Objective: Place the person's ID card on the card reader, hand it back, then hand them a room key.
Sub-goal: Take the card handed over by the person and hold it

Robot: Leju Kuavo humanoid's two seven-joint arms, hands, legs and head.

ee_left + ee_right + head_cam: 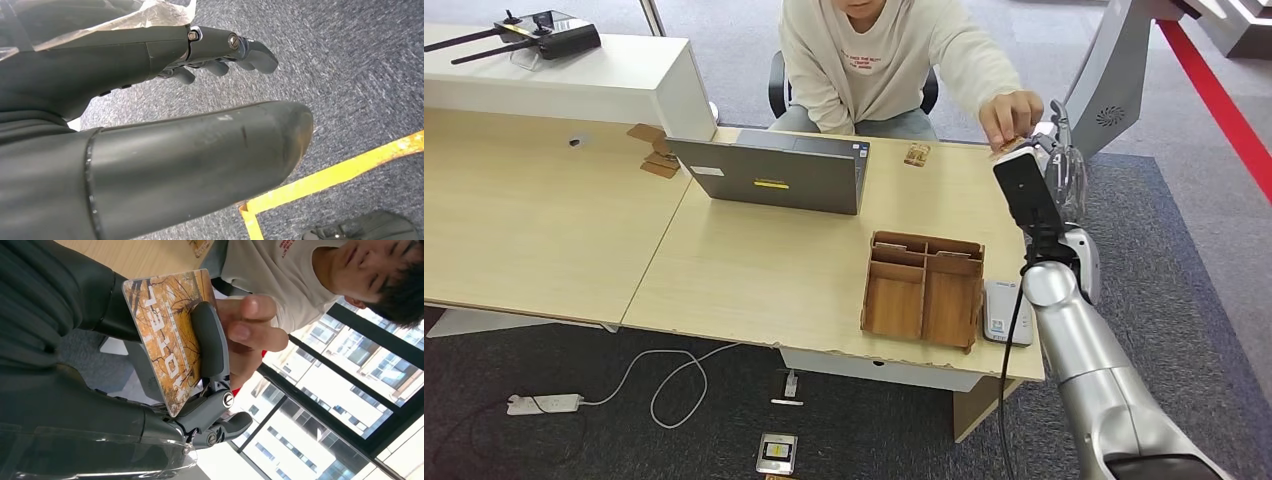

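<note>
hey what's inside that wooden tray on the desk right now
Thin, pale card-like items in the back compartments. The wooden tray has several compartments, and the front ones show bare wood in the head view. Its near wall hides a thin strip of the tray's floor just behind it.

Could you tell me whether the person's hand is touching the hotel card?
Touching: the right wrist view shows the person's hand gripping the card's edge beside the right hand's finger.

Grey carpet [1184,270], wooden desk [754,270]
</note>
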